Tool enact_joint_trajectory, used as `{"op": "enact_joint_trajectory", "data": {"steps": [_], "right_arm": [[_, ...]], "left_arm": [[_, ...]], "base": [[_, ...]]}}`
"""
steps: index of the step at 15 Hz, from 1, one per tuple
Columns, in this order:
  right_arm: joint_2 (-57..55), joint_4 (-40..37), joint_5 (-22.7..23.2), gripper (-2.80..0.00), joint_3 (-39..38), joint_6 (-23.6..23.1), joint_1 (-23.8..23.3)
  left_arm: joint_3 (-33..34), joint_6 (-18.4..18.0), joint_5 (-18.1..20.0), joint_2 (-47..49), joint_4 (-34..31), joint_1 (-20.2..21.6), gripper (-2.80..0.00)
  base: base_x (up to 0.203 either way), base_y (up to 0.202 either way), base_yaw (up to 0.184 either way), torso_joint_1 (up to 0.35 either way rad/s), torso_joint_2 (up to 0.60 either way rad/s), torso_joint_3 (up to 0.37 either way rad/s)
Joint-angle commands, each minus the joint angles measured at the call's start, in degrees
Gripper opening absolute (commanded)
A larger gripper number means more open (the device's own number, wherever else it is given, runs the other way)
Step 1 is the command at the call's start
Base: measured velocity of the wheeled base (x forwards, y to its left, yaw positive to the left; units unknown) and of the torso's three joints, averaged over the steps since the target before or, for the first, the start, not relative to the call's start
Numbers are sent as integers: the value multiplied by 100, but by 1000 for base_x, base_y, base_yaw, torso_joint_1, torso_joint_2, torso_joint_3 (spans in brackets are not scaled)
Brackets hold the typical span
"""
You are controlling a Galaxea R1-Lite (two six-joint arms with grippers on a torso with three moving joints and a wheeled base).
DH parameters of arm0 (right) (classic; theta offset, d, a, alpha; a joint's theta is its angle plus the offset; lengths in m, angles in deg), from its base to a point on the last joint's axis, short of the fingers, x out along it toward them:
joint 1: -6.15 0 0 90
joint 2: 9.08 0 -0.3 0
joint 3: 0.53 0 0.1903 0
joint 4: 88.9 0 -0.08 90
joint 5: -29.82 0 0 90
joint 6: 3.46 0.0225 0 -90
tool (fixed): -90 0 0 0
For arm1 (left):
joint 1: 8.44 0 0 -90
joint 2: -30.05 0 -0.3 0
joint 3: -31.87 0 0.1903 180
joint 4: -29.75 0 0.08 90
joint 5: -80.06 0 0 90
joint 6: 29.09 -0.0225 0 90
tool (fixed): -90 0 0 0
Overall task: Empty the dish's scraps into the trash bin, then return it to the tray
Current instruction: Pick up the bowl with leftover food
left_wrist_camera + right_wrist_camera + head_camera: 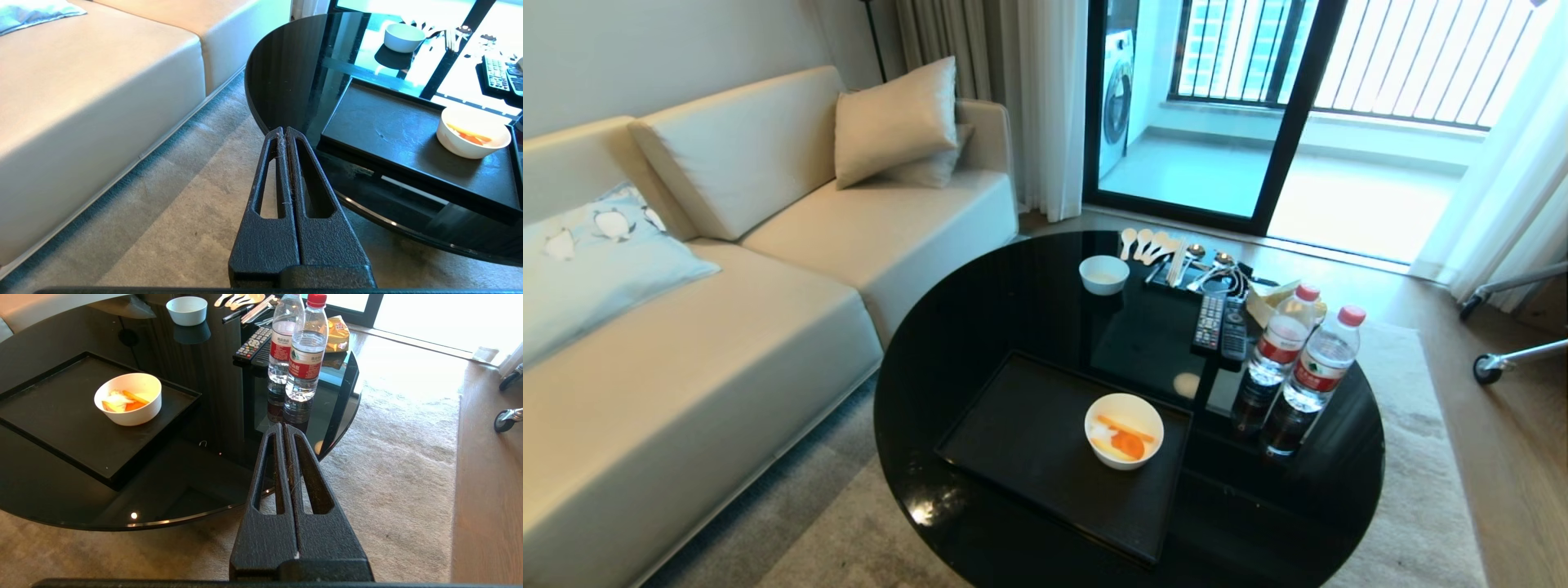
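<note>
Dish: plain round white deep-sided bowl (1124, 430), upright on the right part of the tray, untouched.
Scraps: orange strips and pale peel pieces (1125, 441) lying loose inside the dish.
Tray: large flat matte black rectangular tray (1013, 433) on the round glossy black tabletop (980, 318).
Bin: nowhere in any view.
Left gripper (284, 131): pressed together, empty, low beside the table's edge over the carpet.
Right gripper (284, 428): pressed together, empty, near the table's rim, well short of the dish.
Risk, spill: likely if tilted early; scraps loose.
Risk, mix-up: second, smaller white bowl (1103, 273) at the far edge.
Risk, knock: two clear red-capped water bottles (1303, 347) just right of the tray.
Count: two white bowls, two bottles, two dark remotes (1219, 325), one tray.
</note>
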Motion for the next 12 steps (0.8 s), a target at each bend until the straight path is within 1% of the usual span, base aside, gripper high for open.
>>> {"op": "enact_joint_trajectory", "data": {"steps": [1,3,6,9,10,12], "right_arm": [[-7,1,2,-280,0,-12,1],[-7,1,2,-280,0,-4,1],[-206,16,-9,-280,0,-272,3],[-1125,335,8,-280,183,-459,37],[-1536,464,17,-280,338,-531,71],[-2423,669,105,-280,922,-771,127]], "left_arm": [[0,6,-5,-2,2,0,-280],[0,6,-5,-2,2,0,-280],[0,6,-5,-2,2,0,-280],[0,6,-5,-2,2,0,-280],[0,6,-5,-2,2,0,-280],[0,6,-5,-2,2,0,-280]], "base": [[0,0,0,0,0,0],[0,0,0,0,0,0],[0,0,0,0,0,0],[0,0,0,0,0,0],[0,0,0,0,0,0],[0,0,0,0,0,0]]}}
